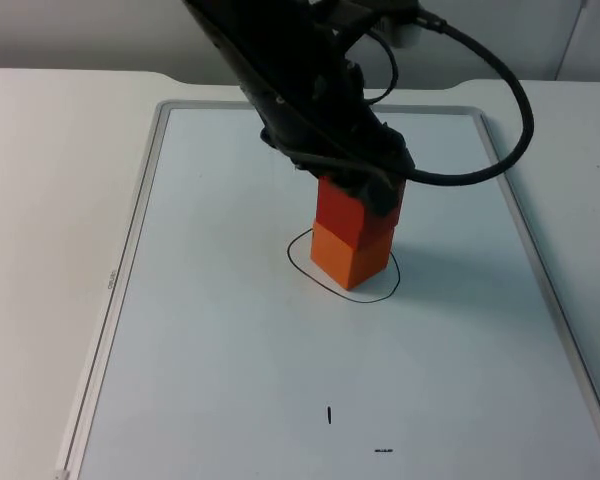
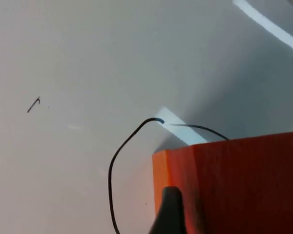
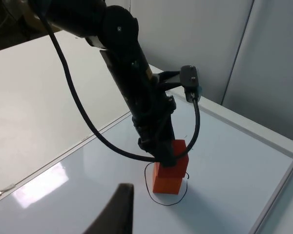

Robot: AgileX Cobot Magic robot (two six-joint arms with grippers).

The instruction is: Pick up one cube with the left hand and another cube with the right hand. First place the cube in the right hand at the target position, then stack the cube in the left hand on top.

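The left gripper [image 1: 365, 195] clamps the red cube [image 1: 342, 210] atop the orange cube [image 1: 348, 255], inside the drawn ring [image 1: 302, 268] (six o'clock of the arm). Both look light and rigid; hold flat sides. Right gripper's [image 3: 118, 204] fingers: cannot tell.

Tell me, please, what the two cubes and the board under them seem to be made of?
Upper cube, held by the left gripper, and lower cube: probably foam or matte plastic, since the orange faces look dull, with faint ribbing in the left wrist view. Board: likely a glossy whiteboard, since it reflects light and carries a drawn black circle.
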